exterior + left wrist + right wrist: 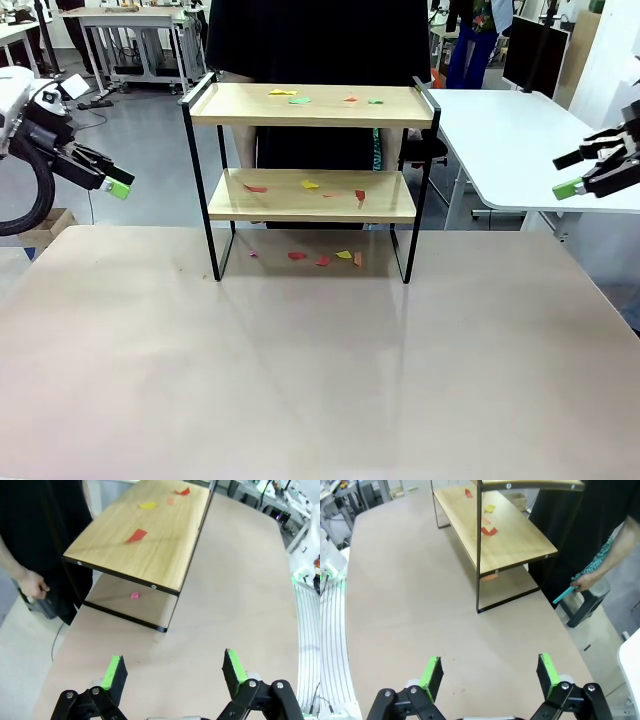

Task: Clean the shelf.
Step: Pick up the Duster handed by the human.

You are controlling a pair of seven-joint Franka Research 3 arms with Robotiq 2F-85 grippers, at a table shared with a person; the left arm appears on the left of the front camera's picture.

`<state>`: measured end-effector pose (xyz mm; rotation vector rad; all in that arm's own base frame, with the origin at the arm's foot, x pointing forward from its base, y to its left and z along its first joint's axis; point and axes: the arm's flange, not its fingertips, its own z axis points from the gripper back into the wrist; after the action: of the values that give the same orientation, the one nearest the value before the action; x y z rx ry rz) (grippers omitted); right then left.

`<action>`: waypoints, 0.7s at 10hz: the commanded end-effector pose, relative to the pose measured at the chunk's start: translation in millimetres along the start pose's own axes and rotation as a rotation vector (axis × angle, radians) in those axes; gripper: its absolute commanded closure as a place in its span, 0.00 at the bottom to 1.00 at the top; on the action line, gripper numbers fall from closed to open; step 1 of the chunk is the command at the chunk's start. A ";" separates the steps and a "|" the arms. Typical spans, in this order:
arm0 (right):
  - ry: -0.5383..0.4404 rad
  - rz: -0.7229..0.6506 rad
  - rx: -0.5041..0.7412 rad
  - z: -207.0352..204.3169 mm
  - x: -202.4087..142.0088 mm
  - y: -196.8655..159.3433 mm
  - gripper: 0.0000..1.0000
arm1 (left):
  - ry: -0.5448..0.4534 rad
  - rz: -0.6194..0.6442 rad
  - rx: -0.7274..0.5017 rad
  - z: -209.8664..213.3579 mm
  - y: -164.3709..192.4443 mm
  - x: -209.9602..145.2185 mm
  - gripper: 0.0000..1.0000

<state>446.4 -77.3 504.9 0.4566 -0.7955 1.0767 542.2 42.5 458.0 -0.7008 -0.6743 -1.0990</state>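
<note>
The shelf (312,105) stands at the far middle of the table, two wooden boards in a black frame. Coloured paper scraps (298,99) lie on the top board, more on the lower board (310,184), and some on the table under it (322,260). My left gripper (115,185) hovers open off the table's left edge, well apart from the shelf. My right gripper (572,183) hovers open at the far right. In the left wrist view my gripper (172,672) faces a shelf board (150,555) with a red scrap (136,535). The right wrist view has my open gripper (490,672) above bare table, short of the shelf (520,542).
A person in black (320,40) stands right behind the shelf; one hand (32,585) hangs low, the other hand (585,582) holds a teal-handled thing. A white side table (520,140) stands at the right. The near half of the beige table (320,380) lies bare.
</note>
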 end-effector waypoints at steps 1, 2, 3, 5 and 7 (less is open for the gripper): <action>-0.075 0.036 0.077 0.9 -26.4 -59.9 0.00 | -0.102 0.012 -0.040 -1.0 54.7 -20.0 0.00; -0.125 0.050 0.095 -1.1 -43.1 -77.4 0.00 | -0.166 -0.031 -0.064 -3.4 70.5 -29.0 0.00; -0.189 0.071 0.106 -0.7 -58.0 -89.6 0.00 | -0.210 -0.031 -0.115 -4.2 82.5 -40.5 0.00; -0.299 0.067 0.103 -1.5 -91.1 -118.4 0.00 | -0.312 -0.039 -0.156 -3.7 106.1 -66.8 0.00; -0.397 0.036 0.140 -5.5 -117.8 -139.5 0.00 | -0.419 -0.067 -0.180 2.7 126.3 -89.5 0.00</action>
<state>530.2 -195.4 418.1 0.7349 -1.0476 1.0868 621.6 123.7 368.1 -1.0373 -0.9048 -1.0786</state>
